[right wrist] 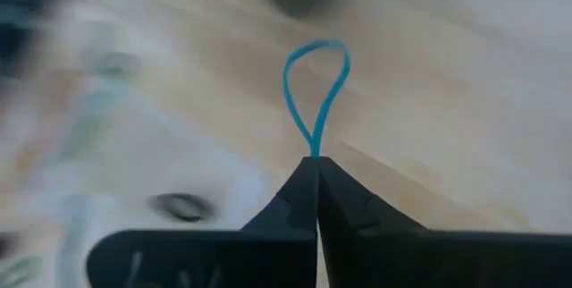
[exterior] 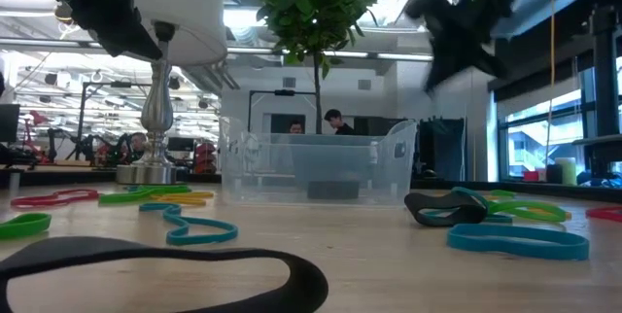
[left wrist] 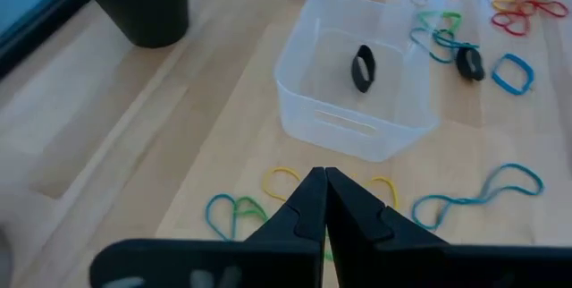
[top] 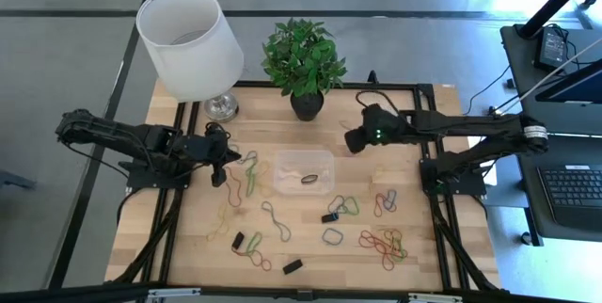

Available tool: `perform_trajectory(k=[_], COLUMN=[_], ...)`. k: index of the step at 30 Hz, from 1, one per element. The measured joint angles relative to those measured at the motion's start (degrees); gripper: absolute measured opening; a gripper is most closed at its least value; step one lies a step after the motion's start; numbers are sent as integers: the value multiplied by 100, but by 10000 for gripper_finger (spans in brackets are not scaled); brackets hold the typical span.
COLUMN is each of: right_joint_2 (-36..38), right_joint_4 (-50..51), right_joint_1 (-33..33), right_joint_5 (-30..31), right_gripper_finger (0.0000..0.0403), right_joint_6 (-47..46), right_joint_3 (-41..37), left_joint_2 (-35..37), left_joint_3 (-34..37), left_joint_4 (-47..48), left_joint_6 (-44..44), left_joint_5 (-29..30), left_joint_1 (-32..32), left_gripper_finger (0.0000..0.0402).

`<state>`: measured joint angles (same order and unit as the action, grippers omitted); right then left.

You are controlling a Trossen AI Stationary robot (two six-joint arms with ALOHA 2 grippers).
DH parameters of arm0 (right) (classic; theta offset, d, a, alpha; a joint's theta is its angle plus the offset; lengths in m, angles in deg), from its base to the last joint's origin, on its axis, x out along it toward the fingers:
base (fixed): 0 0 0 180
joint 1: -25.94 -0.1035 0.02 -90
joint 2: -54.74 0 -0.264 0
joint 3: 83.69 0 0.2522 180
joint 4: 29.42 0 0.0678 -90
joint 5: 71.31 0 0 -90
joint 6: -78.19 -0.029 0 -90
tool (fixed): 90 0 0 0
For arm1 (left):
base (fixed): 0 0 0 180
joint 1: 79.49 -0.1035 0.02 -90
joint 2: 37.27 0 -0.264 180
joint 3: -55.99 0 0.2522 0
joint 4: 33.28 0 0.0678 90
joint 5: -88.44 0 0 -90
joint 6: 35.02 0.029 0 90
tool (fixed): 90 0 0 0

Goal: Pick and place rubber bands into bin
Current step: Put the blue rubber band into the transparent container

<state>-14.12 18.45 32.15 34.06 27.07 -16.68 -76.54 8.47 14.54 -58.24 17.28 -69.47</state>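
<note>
**One black band in the bin, a blue loop pinched in the right jaws**

The clear bin [top: 303, 173] sits near the middle of the desk [top: 451, 256], in front of the potted plant [top: 304, 55]. Inside it lies a single black rubber band [left wrist: 362, 68], resting on the floor of the tub; nothing else shows in it.

The right gripper [right wrist: 316, 165] is held above the desk between the plant pot and the bin's right side, its jaws clenched on a thin blue rubber band [right wrist: 315, 87] that sticks out from the fingertips as a narrow loop.

The left gripper [left wrist: 323, 179] hangs over the desk just left of the bin, jaws pressed together with nothing between them.

The remaining rubber bands [top: 383, 242] lie scattered on the desk around the bin, a red, yellow and green cluster to the right front, others to the left and front. A white lampshade [top: 189, 28] stands at the back left.
</note>
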Motion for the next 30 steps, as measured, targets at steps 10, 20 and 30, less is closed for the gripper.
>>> perform_trajectory(k=[10, 20, 30], right_joint_2=[-878, -3055, -4250], right_joint_4=[-1664, -1281, 287], right_joint_1=[-1012, -1221, -1209], right_joint_5=[60, -281, -499], right_gripper_finger=[0, 0, 0], right_joint_6=[1570, 2502, 2618], right_joint_3=[1104, 2598, 3472], left_joint_2=[-2, -2, -2], left_joint_3=[0, 0, 0], left_joint_4=[-4, -5, -7], left_joint_6=[1, 43, -155], left_joint_5=[80, 65, 49], left_joint_1=[0, 1, 1], left_gripper_finger=[3, 2, 5])
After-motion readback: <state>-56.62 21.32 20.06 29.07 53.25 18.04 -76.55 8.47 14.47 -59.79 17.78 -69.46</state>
